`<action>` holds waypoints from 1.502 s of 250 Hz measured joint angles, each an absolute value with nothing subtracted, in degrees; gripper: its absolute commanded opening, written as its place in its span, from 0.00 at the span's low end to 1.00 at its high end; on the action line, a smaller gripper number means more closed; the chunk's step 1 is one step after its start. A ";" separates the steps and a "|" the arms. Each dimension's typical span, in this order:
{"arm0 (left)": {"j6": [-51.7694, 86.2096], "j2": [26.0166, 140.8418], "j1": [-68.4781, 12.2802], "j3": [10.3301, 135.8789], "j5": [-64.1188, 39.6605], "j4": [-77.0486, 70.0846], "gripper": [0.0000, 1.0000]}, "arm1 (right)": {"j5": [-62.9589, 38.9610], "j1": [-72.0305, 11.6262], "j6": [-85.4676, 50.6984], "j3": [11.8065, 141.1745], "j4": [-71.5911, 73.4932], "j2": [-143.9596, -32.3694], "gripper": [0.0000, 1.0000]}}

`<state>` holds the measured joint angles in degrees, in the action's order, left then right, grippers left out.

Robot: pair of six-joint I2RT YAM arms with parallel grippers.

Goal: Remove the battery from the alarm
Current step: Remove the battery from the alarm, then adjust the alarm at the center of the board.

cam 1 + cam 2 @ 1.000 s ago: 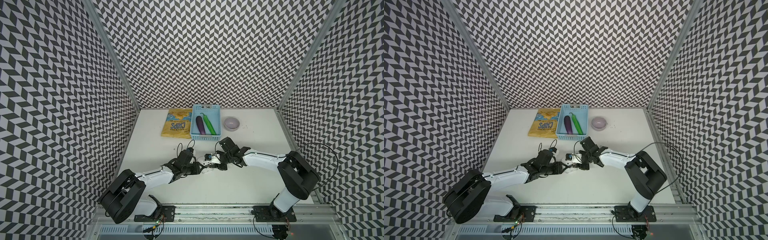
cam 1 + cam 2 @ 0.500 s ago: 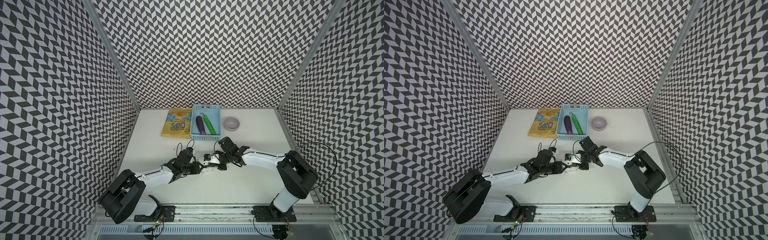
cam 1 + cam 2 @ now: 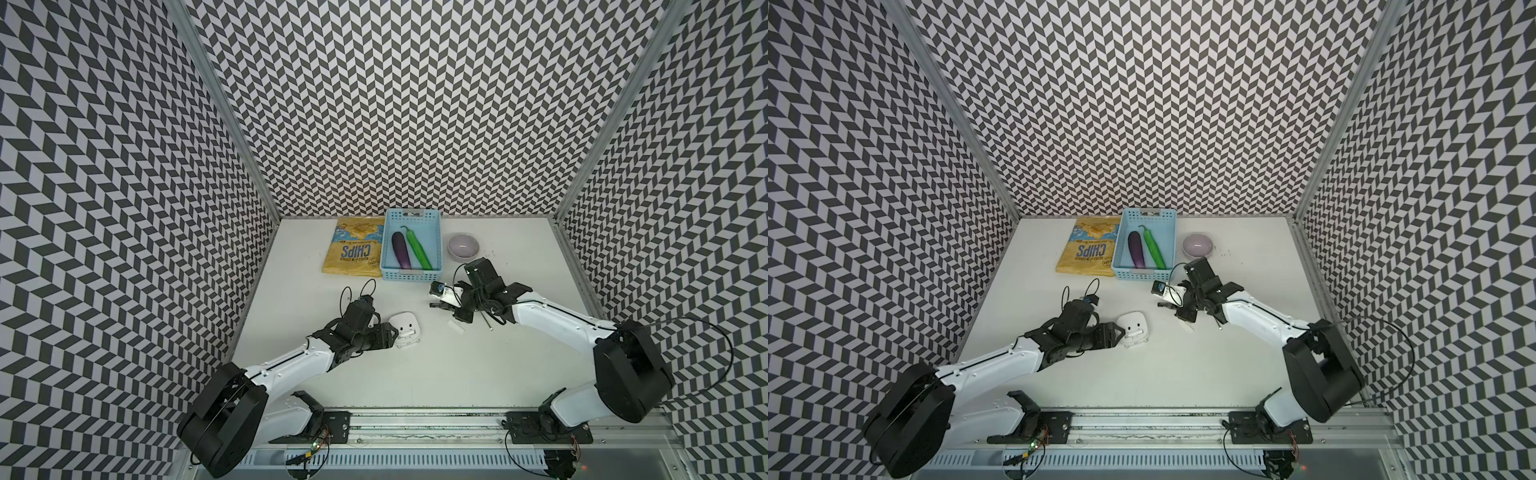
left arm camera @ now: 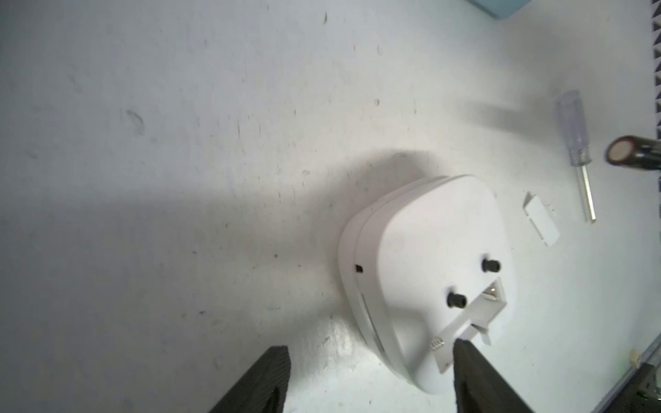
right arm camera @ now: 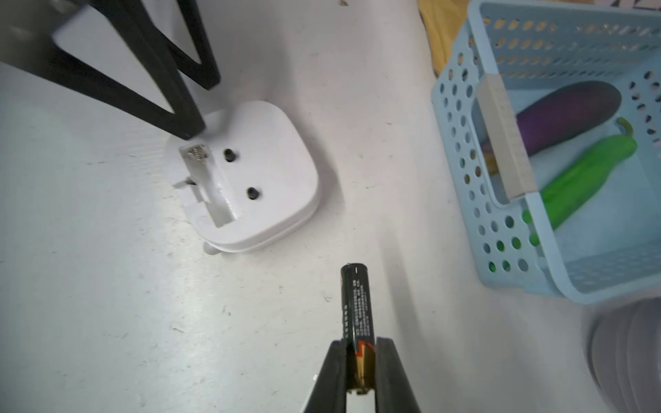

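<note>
Battery (image 5: 356,307): one, pinched by right tool (image 5: 360,348); one alarm (image 5: 264,171) nearby.

- White table (image 3: 415,374), surface scuffed.
- Far edge, left to right: yellow chips bag (image 3: 357,249), blue basket (image 3: 411,275), grey bowl (image 3: 463,245).
- Left of centre: alarm (image 3: 405,330), lying back up.
- To its right: white cover (image 3: 456,326), then screwdriver (image 4: 576,143), apart.

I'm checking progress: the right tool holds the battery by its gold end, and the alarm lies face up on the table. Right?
Not quite. The alarm lies face down, back and empty slot upward, as the right wrist view shows. The right tool does hold the battery by its gold end.
</note>
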<state>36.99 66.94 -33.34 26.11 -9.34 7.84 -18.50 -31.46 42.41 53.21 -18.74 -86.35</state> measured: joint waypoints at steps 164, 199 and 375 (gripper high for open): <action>27.09 76.99 -25.82 33.95 -17.56 0.93 0.66 | -11.42 -27.94 32.62 55.18 -18.81 -96.51 0.91; 25.43 82.04 -25.82 35.92 -19.99 -1.54 0.62 | -15.55 -29.93 32.40 50.85 -16.21 -86.96 1.00; 28.60 81.97 -25.45 30.57 -25.89 -7.27 0.58 | -10.57 -44.80 24.03 51.33 -8.27 -97.21 1.00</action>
<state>28.60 81.97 -25.45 30.57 -25.89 -7.27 -10.57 -44.80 24.03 51.33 -8.27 -97.21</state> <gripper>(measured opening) 0.582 0.997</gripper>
